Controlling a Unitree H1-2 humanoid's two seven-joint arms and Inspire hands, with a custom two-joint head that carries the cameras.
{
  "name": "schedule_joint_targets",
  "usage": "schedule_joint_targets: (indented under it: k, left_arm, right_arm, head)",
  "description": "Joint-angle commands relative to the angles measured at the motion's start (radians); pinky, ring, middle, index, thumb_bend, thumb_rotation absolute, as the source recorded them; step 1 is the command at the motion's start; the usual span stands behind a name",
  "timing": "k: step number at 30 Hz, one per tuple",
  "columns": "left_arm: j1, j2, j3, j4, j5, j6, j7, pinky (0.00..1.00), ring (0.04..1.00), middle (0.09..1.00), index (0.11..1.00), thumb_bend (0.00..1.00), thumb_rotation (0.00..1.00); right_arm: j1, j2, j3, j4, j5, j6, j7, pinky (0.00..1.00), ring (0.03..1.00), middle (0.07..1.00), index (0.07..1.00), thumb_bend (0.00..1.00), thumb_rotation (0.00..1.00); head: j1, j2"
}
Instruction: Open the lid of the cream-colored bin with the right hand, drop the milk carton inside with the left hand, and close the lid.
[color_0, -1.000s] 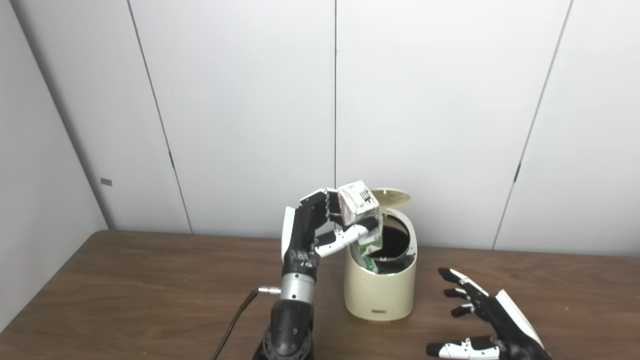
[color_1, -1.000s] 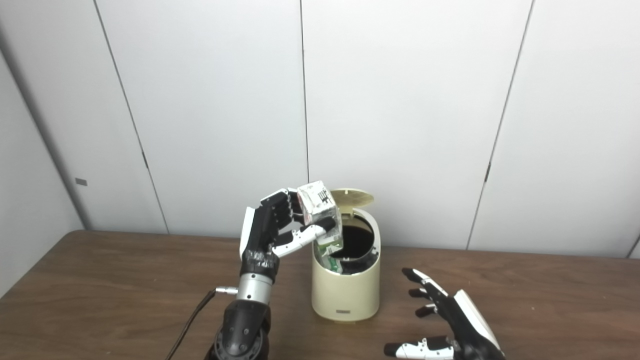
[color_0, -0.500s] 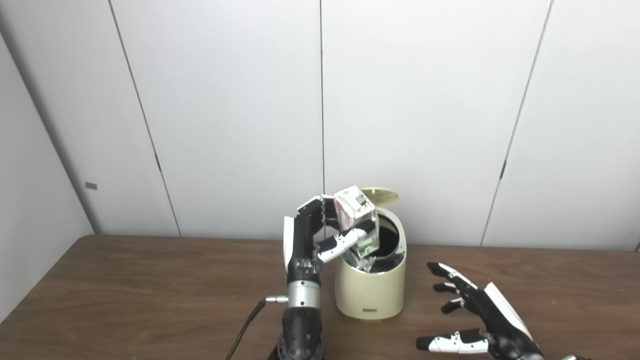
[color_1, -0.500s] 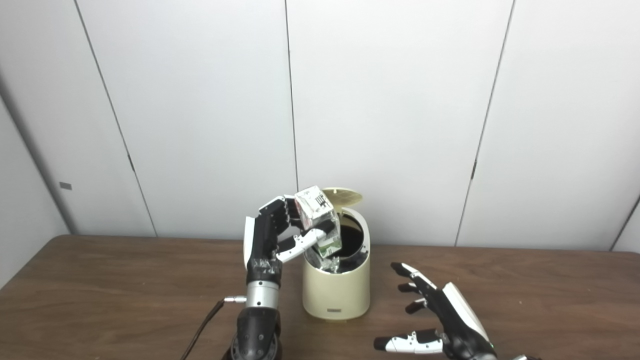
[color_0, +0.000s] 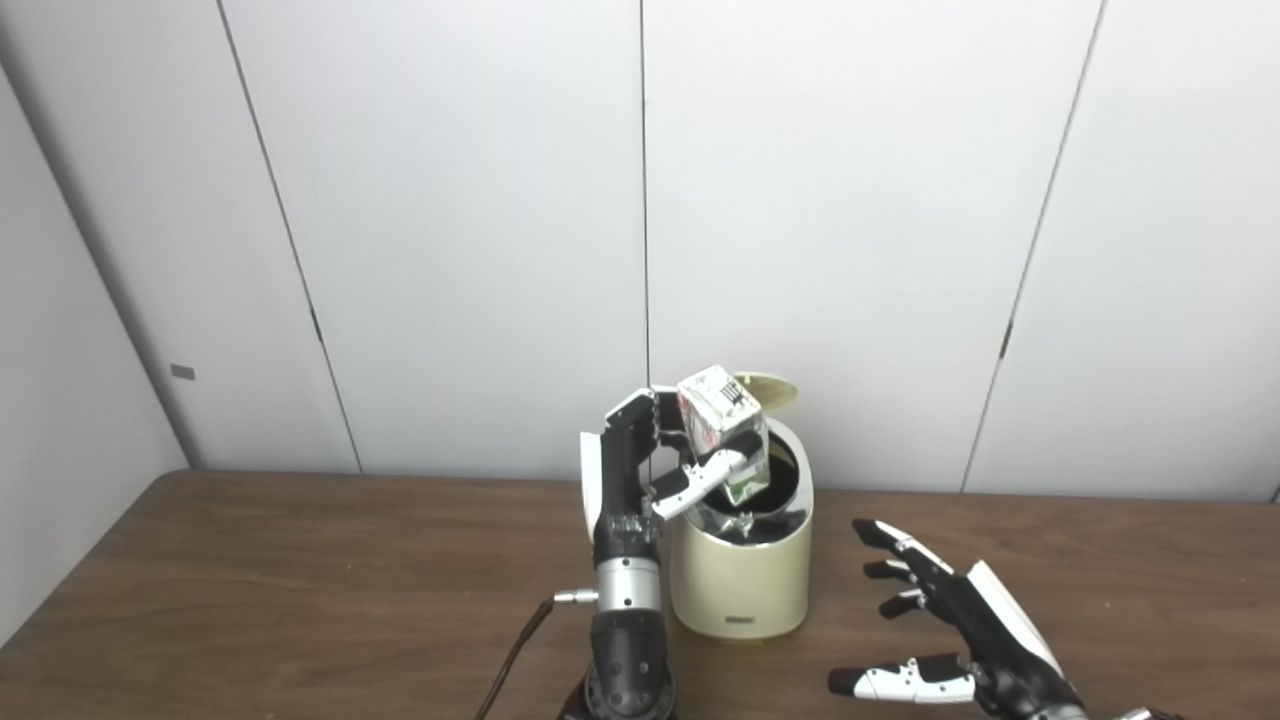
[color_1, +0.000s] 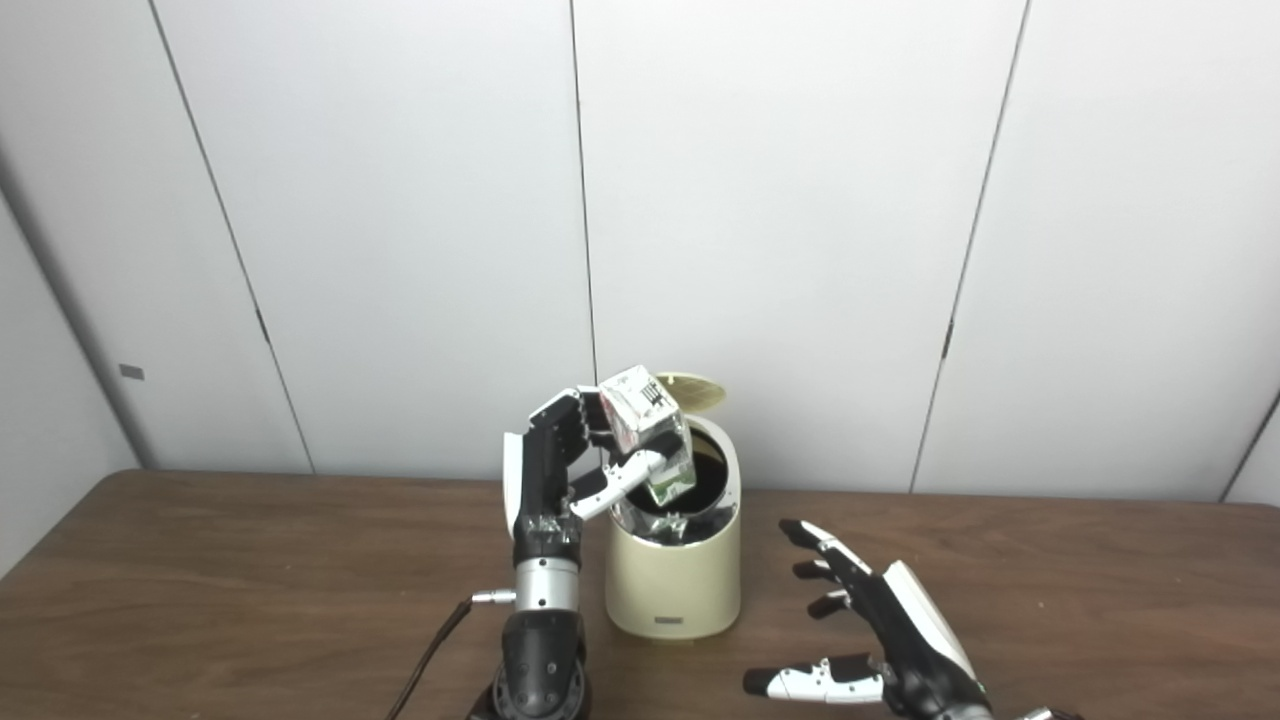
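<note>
Two hands work over the brown surface (color_0: 250, 600): nearest, the right hand (color_0: 960, 640) hovers low beside the bin (color_0: 740, 580), fingers (color_0: 900, 545) spread apart and holding nothing. Farther back, the left hand (color_0: 650, 465) has its fingers clamped on the milk carton (color_0: 722, 428), tilted over the bin's open mouth, with the lid (color_0: 765, 388) raised behind.
</note>
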Motion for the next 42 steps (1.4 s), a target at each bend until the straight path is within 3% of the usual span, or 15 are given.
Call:
schedule_joint_targets:
  k: [1, 6, 24, 29, 33, 35, 38, 42]
  left_arm:
    - [-0.052, 0.001, -0.026, 0.01, 0.002, -0.014, 0.022, 0.45, 0.492, 0.483, 0.494, 0.52, 0.0]
    - [-0.063, 0.027, -0.092, 0.042, 0.023, -0.014, 0.104, 0.45, 0.481, 0.478, 0.5, 0.52, 0.0]
    - [-0.121, 0.146, -0.443, 0.219, 0.132, -0.014, 0.493, 0.49, 0.462, 0.484, 0.494, 0.5, 0.0]
    - [-0.12, 0.157, -0.477, 0.249, 0.133, -0.014, 0.515, 0.48, 0.459, 0.491, 0.498, 0.5, 0.0]
    - [-0.117, 0.157, -0.471, 0.277, 0.14, -0.014, 0.481, 0.51, 0.464, 0.494, 0.497, 0.5, 0.0]
    - [-0.118, 0.158, -0.471, 0.29, 0.15, -0.014, 0.466, 0.55, 0.618, 0.545, 0.491, 0.52, 0.01]
    - [-0.117, 0.158, -0.461, 0.304, 0.167, -0.014, 0.454, 0.67, 0.756, 0.744, 0.692, 0.74, 0.06]
    - [-0.109, 0.159, -0.45, 0.3, 0.173, -0.014, 0.445, 0.77, 0.819, 0.816, 0.783, 0.78, 0.1]
  right_arm:
    - [-0.022, -0.001, -0.01, -0.039, 0.005, -0.002, -0.017, 0.6, 0.805, 0.899, 0.878, 0.79, 0.26]
    - [-0.014, 0.001, -0.01, -0.053, 0.002, 0.006, -0.016, 0.63, 0.809, 0.897, 0.88, 0.79, 0.27]
    - [-0.009, -0.01, -0.039, -0.05, 0.053, -0.013, -0.012, 0.62, 0.819, 0.912, 0.887, 0.77, 0.28]
    - [-0.009, -0.018, -0.045, -0.049, 0.058, -0.02, -0.009, 0.62, 0.817, 0.914, 0.892, 0.77, 0.3]
    - [-0.011, -0.025, -0.046, -0.055, 0.054, -0.004, -0.009, 0.64, 0.816, 0.912, 0.895, 0.78, 0.32]
    - [-0.012, -0.026, -0.046, -0.059, 0.051, 0.003, -0.009, 0.63, 0.811, 0.908, 0.892, 0.78, 0.32]
    - [-0.014, -0.03, -0.045, -0.054, 0.051, -0.004, -0.008, 0.64, 0.811, 0.908, 0.893, 0.78, 0.33]
    - [-0.014, -0.031, -0.045, -0.054, 0.053, -0.002, -0.005, 0.64, 0.81, 0.908, 0.893, 0.78, 0.32]
  head:
    - [-0.003, 0.003]
    - [-0.006, 0.005]
    - [0.003, 0.019]
    - [0.011, 0.023]
    - [0.018, 0.025]
    - [0.02, 0.025]
    - [0.021, 0.026]
    - [0.025, 0.026]
